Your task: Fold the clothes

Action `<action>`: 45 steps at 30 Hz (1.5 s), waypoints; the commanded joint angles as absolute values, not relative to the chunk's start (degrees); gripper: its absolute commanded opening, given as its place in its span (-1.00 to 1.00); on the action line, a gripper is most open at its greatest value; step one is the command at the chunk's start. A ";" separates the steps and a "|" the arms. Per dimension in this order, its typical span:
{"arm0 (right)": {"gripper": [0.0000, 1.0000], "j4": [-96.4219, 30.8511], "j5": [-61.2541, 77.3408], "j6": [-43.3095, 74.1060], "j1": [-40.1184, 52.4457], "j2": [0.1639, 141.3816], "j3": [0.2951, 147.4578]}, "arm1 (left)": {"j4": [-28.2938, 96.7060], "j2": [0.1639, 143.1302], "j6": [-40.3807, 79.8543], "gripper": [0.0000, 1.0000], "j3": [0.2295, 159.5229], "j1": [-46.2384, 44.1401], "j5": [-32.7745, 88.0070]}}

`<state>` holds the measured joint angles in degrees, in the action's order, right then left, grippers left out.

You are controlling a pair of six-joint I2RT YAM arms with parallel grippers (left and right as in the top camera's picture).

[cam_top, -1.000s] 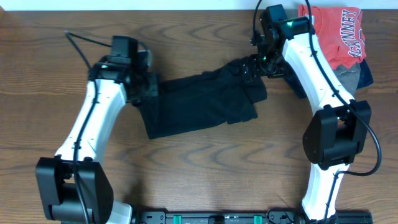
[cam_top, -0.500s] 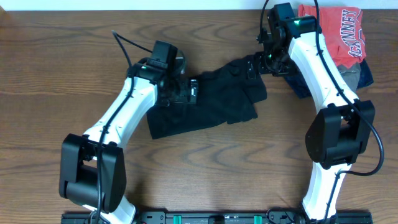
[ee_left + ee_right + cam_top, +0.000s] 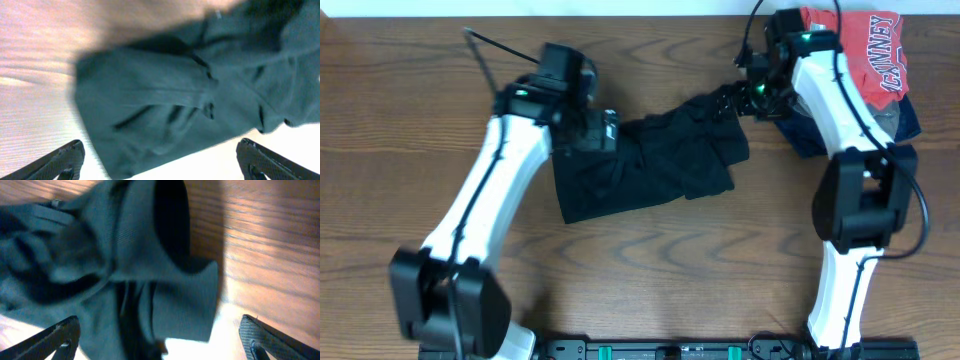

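The clothes (image 3: 650, 170) are a black garment lying bunched and partly folded across the middle of the wooden table. My left gripper (image 3: 608, 131) hovers over its upper left part. In the left wrist view this gripper (image 3: 160, 150) is open wide, with the dark cloth (image 3: 165, 100) below and nothing between the fingers. My right gripper (image 3: 726, 102) hangs over the garment's crumpled upper right end. It (image 3: 160, 325) is also open, with a loose fold of cloth (image 3: 165, 280) beneath it and no grip on it.
A red shirt with white lettering (image 3: 865, 48) lies at the back right corner on grey and navy garments (image 3: 898, 120), just behind the right arm. Bare wood table (image 3: 650, 270) stretches in front of the black garment and to the far left.
The left gripper opened and let go of the garment's left edge, swung right over the cloth, then drew back a little. The right gripper came down slightly and stayed open.
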<state>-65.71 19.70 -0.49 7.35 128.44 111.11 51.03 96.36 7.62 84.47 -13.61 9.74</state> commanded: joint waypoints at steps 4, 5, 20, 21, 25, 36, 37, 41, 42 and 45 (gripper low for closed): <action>0.99 -64.38 21.39 -2.20 7.33 136.27 110.17 | 54.24 91.92 5.17 0.96 86.11 -8.60 0.56; 0.99 -64.25 21.37 -2.02 7.20 137.01 110.17 | 54.81 91.92 4.89 0.96 86.11 -7.88 0.56; -0.97 -64.34 26.65 -0.91 6.28 139.41 110.15 | 57.19 92.05 4.10 0.96 86.11 -2.81 -5.69; -0.97 -64.53 26.65 -0.93 6.04 138.67 110.15 | 57.19 92.05 4.10 0.96 86.11 -2.39 -5.69; -0.97 -65.28 26.61 -1.41 4.91 132.79 110.15 | 57.19 92.05 4.10 0.96 86.11 -0.08 -5.67; -0.98 -66.43 25.04 -2.48 7.14 114.87 110.15 | 57.43 92.05 4.10 0.96 86.11 4.49 -5.63; -0.98 -66.59 24.84 -2.46 7.79 114.45 110.15 | 57.43 92.05 4.10 0.96 86.11 4.49 -5.63; -0.98 -67.31 24.88 -2.42 11.53 114.10 110.15 | 57.60 92.05 4.10 0.96 86.11 4.49 -5.58; -0.98 -67.20 24.82 -2.44 12.71 114.13 110.15 | 57.63 92.05 4.10 0.96 86.11 4.49 -5.58; -0.98 -64.79 22.85 -2.26 17.30 114.13 110.15 | 57.63 92.05 4.12 0.96 86.11 4.49 -5.37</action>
